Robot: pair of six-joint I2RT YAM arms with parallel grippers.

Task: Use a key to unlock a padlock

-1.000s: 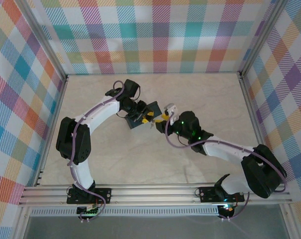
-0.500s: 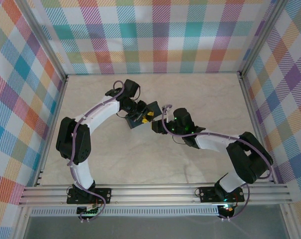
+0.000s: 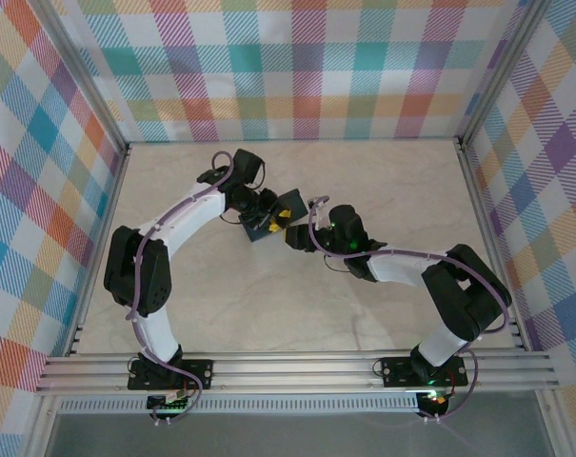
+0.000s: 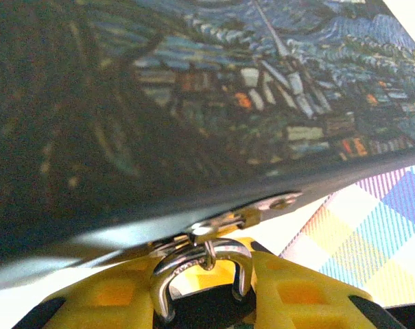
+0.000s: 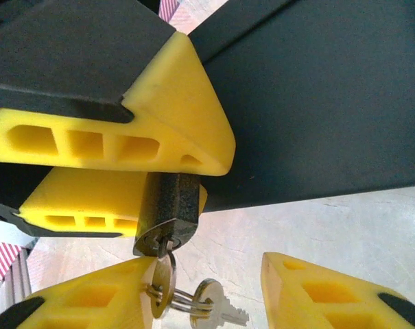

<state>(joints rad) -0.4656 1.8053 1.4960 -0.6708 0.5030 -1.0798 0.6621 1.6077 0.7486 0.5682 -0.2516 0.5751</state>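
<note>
Your left hand (image 4: 206,301) clamps the padlock (image 5: 167,209), which hangs from the tin's (image 4: 193,103) hasp (image 4: 276,203). The key (image 5: 162,277) sits in its keyhole, and your right hand (image 5: 206,274) stands open around it, not gripping. Close off-centre and you could lever the key out.

Left arm (image 3: 181,221) and right arm (image 3: 400,270): white links, chunky black joint housings, purple cables (image 3: 310,219) looped along the outside. Green lights (image 3: 350,249) on the right wrist. Black bases (image 3: 168,369). Jaws yellow, hollow ribbed cells, black backing.
</note>
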